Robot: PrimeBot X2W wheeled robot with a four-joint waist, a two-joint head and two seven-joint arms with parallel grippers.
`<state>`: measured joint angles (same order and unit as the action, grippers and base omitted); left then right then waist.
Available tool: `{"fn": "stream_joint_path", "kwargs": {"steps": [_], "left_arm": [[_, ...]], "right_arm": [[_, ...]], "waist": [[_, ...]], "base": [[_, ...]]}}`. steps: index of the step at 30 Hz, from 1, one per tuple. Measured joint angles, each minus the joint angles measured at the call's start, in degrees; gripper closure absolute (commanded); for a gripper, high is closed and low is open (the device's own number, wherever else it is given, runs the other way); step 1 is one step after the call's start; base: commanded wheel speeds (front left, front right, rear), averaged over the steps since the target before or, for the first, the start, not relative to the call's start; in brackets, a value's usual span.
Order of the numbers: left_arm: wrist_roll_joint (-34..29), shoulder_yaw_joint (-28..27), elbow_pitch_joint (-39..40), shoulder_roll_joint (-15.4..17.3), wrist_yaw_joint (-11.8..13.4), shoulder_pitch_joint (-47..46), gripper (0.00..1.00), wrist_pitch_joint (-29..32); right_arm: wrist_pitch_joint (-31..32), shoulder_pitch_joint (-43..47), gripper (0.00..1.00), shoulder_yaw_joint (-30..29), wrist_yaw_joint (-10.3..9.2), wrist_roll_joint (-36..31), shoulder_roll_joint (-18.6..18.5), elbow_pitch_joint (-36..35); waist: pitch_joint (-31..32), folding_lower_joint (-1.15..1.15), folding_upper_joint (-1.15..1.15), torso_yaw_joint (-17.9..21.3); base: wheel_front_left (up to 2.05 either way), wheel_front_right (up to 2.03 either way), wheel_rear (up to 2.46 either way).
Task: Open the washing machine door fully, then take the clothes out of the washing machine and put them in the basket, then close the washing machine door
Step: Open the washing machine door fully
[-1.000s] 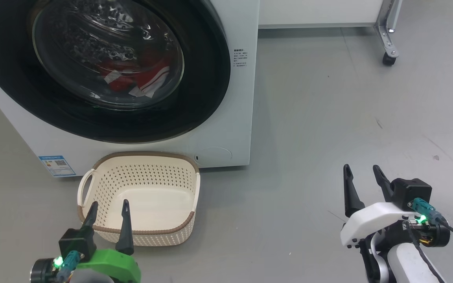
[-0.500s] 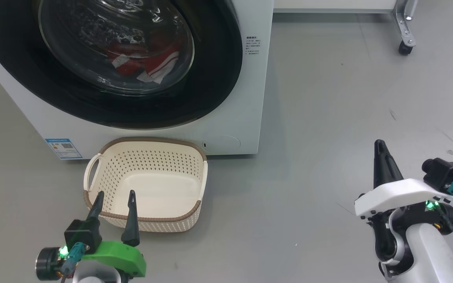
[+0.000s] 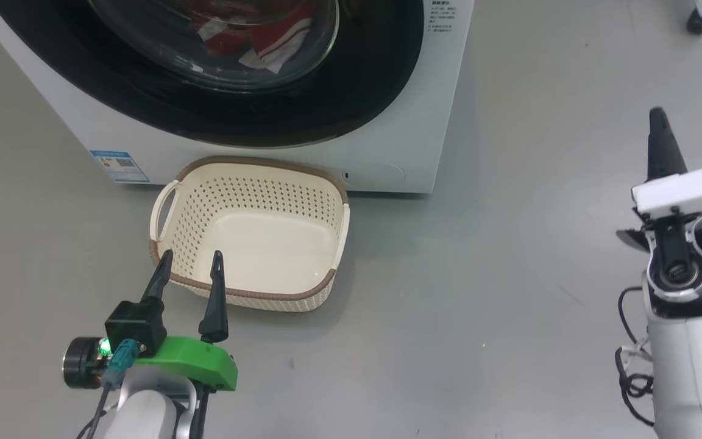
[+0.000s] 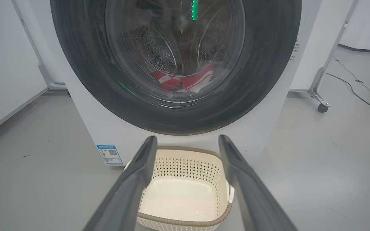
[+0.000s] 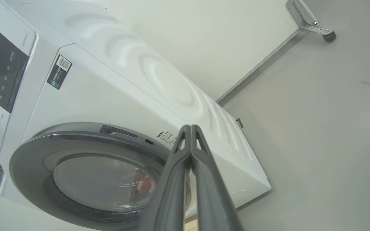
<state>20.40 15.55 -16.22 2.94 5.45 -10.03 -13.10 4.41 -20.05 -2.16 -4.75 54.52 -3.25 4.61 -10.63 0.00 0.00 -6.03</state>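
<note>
the washing machine [image 3: 430, 110] bears a blue label [image 3: 119, 166] and small print [image 3: 440, 12], neither legible.

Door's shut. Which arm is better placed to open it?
Right, probably. The right gripper is up at door level, jaws shut, pointing toward the rim of the washing machine door. The left gripper hangs low, jaws open, over the near rim of the basket.

Grey floor [image 3: 509, 274], black caster wheel [image 4: 322, 108]

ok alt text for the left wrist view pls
A white washing machine with its round black-rimmed door shut, red-and-white clothes visible inside. An empty cream perforated basket sits on the grey floor before it, framed by the open left gripper.
</note>
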Motion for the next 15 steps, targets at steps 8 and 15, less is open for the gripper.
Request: {"fn": "stream_joint_path", "kwargs": {"steps": [8, 15], "left_arm": [[0.05, 0.73, 1.89, -0.25, -0.47, -3.76, 0.0, -0.01], [0.4, 1.8, 3.25, -0.52, -1.13, -7.19, 0.0, -0.08]], "right_arm": [[5.99, -13.82, 1.0, -2.34, -1.03, 7.02, -0.11, -0.64], [10.48, -23.77, 1.0, -2.69, -1.96, 8.95, -0.54, 1.2]], "waist": [[-5.47, 0.0, 0.0, -2.85], [-10.79, 0.0, 0.0, -5.1]], "base": [[0.0, 0.0, 0.0], [0.0, 0.0, 0.0]]}}
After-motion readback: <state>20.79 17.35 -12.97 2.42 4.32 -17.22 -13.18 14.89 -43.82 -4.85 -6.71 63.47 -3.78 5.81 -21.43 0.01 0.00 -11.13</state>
